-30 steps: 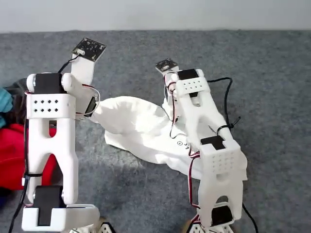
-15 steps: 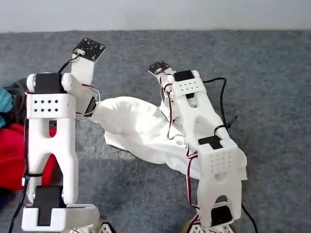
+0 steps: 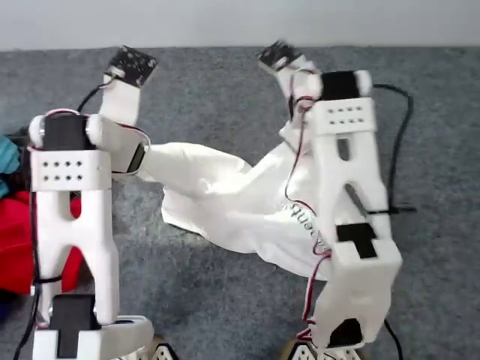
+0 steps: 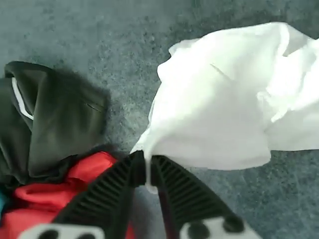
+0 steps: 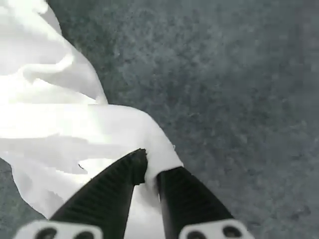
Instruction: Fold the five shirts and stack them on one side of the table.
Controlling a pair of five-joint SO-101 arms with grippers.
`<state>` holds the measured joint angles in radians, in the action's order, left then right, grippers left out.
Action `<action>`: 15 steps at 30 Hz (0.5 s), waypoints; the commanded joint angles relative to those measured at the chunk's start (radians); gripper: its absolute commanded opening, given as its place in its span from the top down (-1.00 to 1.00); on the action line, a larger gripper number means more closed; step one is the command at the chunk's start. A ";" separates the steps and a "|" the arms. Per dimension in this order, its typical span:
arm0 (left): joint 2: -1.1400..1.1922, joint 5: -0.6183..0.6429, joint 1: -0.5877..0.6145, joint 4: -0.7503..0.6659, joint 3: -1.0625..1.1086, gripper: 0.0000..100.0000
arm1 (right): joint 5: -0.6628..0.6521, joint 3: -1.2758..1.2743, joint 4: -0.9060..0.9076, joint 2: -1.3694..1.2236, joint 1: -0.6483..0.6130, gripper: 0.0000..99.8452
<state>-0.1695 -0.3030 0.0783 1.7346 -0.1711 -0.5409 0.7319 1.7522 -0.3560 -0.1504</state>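
A white shirt point(image 3: 225, 199) lies crumpled on the grey carpet between the two arms, its left and right ends pulled up. My left gripper point(image 3: 138, 159) is shut on the shirt's left corner; in the left wrist view the black fingers point(image 4: 115, 182) pinch the white shirt point(image 4: 219, 114). My right gripper point(image 3: 289, 142) is shut on the shirt's far right edge. In the right wrist view the right gripper point(image 5: 151, 170) clamps a fold of the white shirt point(image 5: 55, 134) above the carpet.
A pile of other shirts sits at the table's left edge: a red one point(image 3: 16, 244), a teal one point(image 3: 7, 156) and a black one point(image 4: 47, 127). The red shirt point(image 4: 45, 201) lies just under my left arm. Bare grey carpet point(image 3: 435, 150) spreads to the right and front.
The right arm has lifted, pulling the shirt's right edge up. The left arm shifted slightly back, still holding its corner. The shirt is stretched wider.
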 commanded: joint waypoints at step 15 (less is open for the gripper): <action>-0.167 -0.112 0.005 0.015 -0.602 0.97 | -0.063 0.052 0.016 0.667 0.228 0.98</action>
<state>-0.3076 -0.3506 0.0767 1.7361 -0.6268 -0.5930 0.7426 1.7538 0.2163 0.0169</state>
